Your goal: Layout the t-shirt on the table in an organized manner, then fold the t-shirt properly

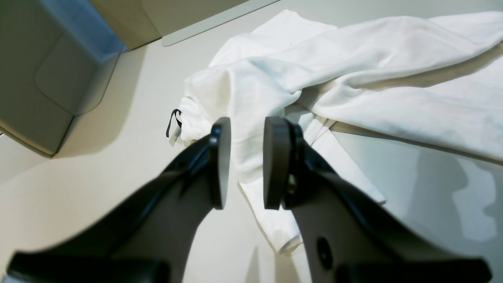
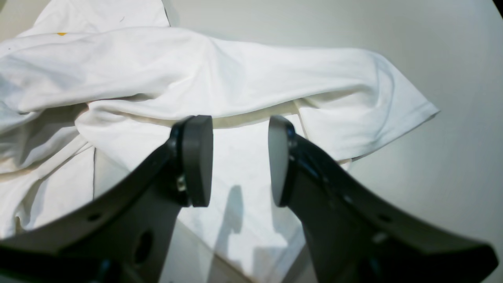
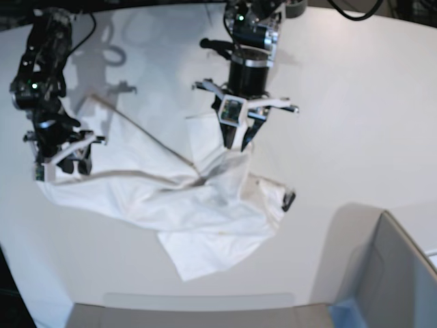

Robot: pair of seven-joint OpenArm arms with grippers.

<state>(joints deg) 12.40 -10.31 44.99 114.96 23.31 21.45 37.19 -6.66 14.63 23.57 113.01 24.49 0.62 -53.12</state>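
The white t-shirt [image 3: 191, 205] lies crumpled and partly folded over itself on the white table [image 3: 355, 137]. Its small black tag [image 1: 174, 122] sticks out at one bunched end [image 3: 288, 199]. My left gripper [image 1: 248, 125] hovers open over a rumpled ridge of the t-shirt [image 1: 373, 59], with cloth showing below the gap and nothing pinched; in the base view the left gripper [image 3: 235, 143] points down at the shirt's far edge. My right gripper [image 2: 239, 125] is open above a fold of the t-shirt [image 2: 196, 67] near a sleeve; from the base camera the right gripper [image 3: 65, 164] is at the shirt's left end.
A grey bin-like box [image 3: 389, 273] stands at the table's near right corner, and the same box [image 1: 59, 70] shows close beside the tag end. Bare table [image 2: 452, 59] stretches beyond the sleeve. The tabletop's curved edge [image 3: 198, 297] runs along the back.
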